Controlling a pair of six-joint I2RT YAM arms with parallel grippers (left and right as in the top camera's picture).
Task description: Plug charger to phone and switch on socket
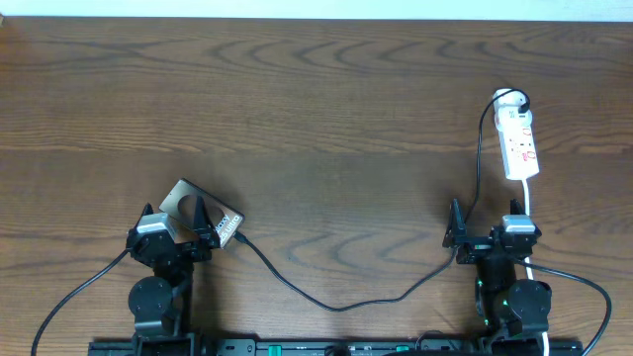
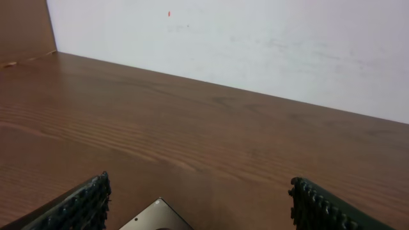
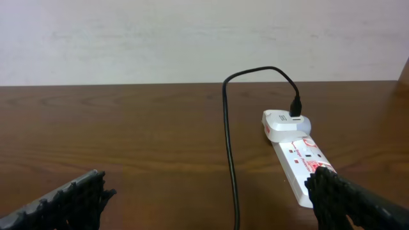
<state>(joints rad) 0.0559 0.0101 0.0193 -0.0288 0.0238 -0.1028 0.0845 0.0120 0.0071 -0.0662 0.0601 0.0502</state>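
**Both arms parked, cable strung from socket to phone**

The brown wood-grain surface (image 1: 316,109) runs back to a pale wall at its far edge.

At the near left, the left gripper (image 1: 175,214) points toward the far side with its jaws released and spread wide, grasping nothing. At the near right, the right gripper (image 1: 485,220) points the same way. Its jaws are also fully apart and empty.

The charger (image 1: 336,307) is a thin black cable. From the phone's near-right end it sags toward the near edge, climbs past the right gripper, and arches over to the far end of the socket. Its black plug sits there in a white adapter. Whether its tip is seated in the phone cannot be told.

The socket (image 1: 519,138) lies at the far right, with its long axis running near to far. Its white cord leaves from the near end.

The phone (image 1: 188,198) lies flat at the near left, with its long axis diagonal from far-left to near-right. The end with the dark circle points far-left, and one corner (image 2: 156,214) shows between the left fingers (image 2: 77,204).
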